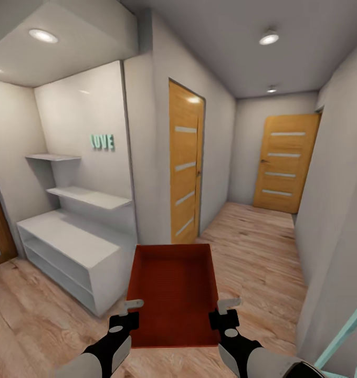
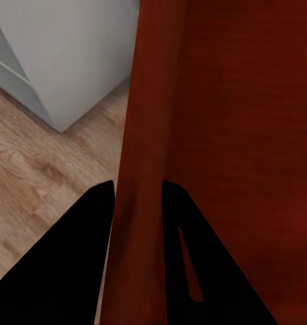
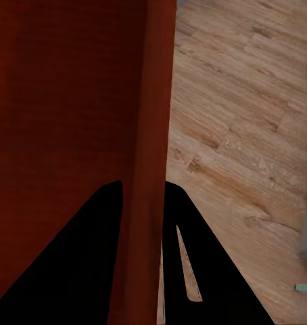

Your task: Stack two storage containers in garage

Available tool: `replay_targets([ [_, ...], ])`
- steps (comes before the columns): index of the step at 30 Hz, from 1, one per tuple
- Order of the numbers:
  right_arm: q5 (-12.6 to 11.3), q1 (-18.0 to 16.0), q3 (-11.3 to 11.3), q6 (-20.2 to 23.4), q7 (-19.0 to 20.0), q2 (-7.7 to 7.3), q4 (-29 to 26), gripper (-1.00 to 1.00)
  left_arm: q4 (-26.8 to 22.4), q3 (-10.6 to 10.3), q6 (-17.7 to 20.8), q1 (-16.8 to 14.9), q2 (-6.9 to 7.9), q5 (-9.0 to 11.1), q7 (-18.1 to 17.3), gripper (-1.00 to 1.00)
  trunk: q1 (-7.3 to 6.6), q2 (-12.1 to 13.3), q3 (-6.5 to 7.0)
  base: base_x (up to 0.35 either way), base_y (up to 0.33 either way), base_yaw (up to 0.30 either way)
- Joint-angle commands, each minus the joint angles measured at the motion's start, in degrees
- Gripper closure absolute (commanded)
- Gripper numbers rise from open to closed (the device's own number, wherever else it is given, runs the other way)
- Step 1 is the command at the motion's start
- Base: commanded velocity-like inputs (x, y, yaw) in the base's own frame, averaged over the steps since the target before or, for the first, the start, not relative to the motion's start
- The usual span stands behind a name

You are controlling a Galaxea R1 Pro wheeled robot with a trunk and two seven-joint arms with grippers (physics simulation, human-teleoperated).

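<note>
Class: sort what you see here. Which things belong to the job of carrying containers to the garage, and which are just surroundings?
Job:
storage container
left pincer, gripping its side wall
right pincer, gripping the opposite wall

Surroundings:
white shelf unit
LOVE wall letters
near door
far door

Hallway, light wood plank floor (image 1: 252,247), pale grey walls (image 1: 147,157), grey ceiling (image 1: 226,47). Recessed round ceiling lights: one over the alcove (image 1: 43,35), two down the corridor (image 1: 269,38). Alcove at left holds a low white cabinet (image 1: 68,247) with an open shelf slot, plus two white floating shelves (image 1: 89,197) above it. Teal "LOVE" letters (image 1: 102,141) on the alcove's back wall. Two orange wood doors with horizontal frosted strips: a near one (image 1: 185,163) in the left wall, another (image 1: 284,163) at the corridor's far end. Dark wood frame edge (image 1: 0,220) at far left. Teal strip (image 1: 344,331) at lower right, unclear what.
</note>
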Motion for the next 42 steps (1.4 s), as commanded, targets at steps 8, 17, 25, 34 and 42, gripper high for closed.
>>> replay_targets([
  [8,0.5,0.0,-4.9,0.1,2.4,0.06,-0.2,1.0,0.0,1.0,-0.3,0.0,0.01,-0.2,2.6,1.0,0.05,0.0,-0.03,0.303,0.001,-0.29],
  [17,0.5,0.0,-4.9,0.1,2.4,0.06,-0.2,1.0,0.0,1.0,-0.3,0.0,0.01,-0.2,2.6,1.0,0.05,0.0,-0.03,0.295,0.0,-0.29],
  [25,0.5,0.0,-4.9,0.1,2.3,0.14,-0.2,1.0,0.0,1.0,-0.2,0.0,0.01,-0.2,2.6,1.0,0.05,0.0,-0.03,0.309,0.047,-0.131],
  [34,0.5,0.0,-4.9,0.1,2.3,0.15,-0.2,1.0,0.0,1.0,-0.2,0.0,0.01,-0.2,2.6,1.0,0.05,0.0,-0.03,0.317,0.139,-0.05],
  [42,0.5,0.0,-4.9,0.1,2.3,0.15,-0.2,1.0,0.0,1.0,-0.3,0.0,0.01,-0.2,2.6,1.0,0.05,0.0,-0.03,0.317,0.152,-0.234],
])
